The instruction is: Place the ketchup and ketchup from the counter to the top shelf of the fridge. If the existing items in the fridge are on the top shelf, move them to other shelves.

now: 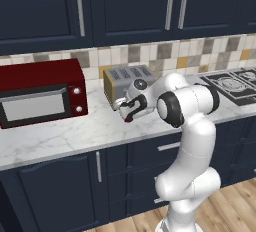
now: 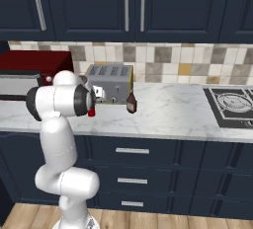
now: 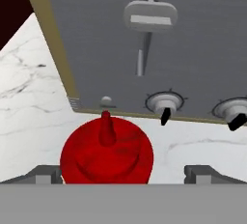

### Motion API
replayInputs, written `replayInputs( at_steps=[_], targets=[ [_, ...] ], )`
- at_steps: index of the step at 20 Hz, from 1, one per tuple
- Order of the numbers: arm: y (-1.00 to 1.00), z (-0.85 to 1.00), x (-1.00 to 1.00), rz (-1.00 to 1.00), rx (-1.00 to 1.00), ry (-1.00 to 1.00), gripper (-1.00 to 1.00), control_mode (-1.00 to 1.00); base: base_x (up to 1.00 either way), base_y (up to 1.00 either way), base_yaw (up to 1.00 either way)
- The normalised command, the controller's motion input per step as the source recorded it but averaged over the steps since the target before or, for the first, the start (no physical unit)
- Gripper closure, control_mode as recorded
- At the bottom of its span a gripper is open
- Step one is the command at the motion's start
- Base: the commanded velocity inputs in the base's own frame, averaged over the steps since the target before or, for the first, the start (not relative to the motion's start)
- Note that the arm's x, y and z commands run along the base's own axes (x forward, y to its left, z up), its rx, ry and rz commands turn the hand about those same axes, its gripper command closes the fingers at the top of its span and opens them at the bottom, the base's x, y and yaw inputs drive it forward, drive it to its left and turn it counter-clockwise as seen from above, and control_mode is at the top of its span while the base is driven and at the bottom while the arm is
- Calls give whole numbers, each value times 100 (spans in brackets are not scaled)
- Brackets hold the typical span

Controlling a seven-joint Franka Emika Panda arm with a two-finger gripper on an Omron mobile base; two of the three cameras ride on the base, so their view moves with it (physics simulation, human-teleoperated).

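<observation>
Red ketchup bottle point(image 3: 106, 150) sits ungripped between the wide-spread pincer point(image 3: 123, 174) tips.

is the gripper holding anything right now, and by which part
Nothing is held. The gripper is open above the red ketchup bottle, fingertips on either side of it without closing on it.

The wall behind is covered with small square tiles point(image 2: 197, 57) in beige, grey and yellow, and above them hang navy-blue upper cabinets point(image 1: 130, 3) with long silver bar handles. A dark red microwave point(image 1: 42, 93) stands at the left, near a grey toaster point(image 2: 109, 84) with yellowish sides, and a black stove top point(image 2: 232, 105) is at the right. The floor point(image 1: 235, 208) is light wooden planks.
</observation>
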Motion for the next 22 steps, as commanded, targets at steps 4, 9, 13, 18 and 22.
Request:
replayInputs(
  at_steps=[4, 9, 13, 18, 22],
  targets=[
    [10, -10, 29, 0, 0, -1, 100, -100, 0, 0, 0],
    [1, -1, 1, 0, 0, 0, 100, -100, 0, 0, 0],
    [0, 0, -18, 0, 0, -2, 100, -100, 0, 0, 0],
    [-15, 38, -77, 0, 3, -16, 100, -100, 0, 0, 0],
    [-25, 89, -100, 0, 8, -25, 100, -100, 0, 0, 0]
  ],
)
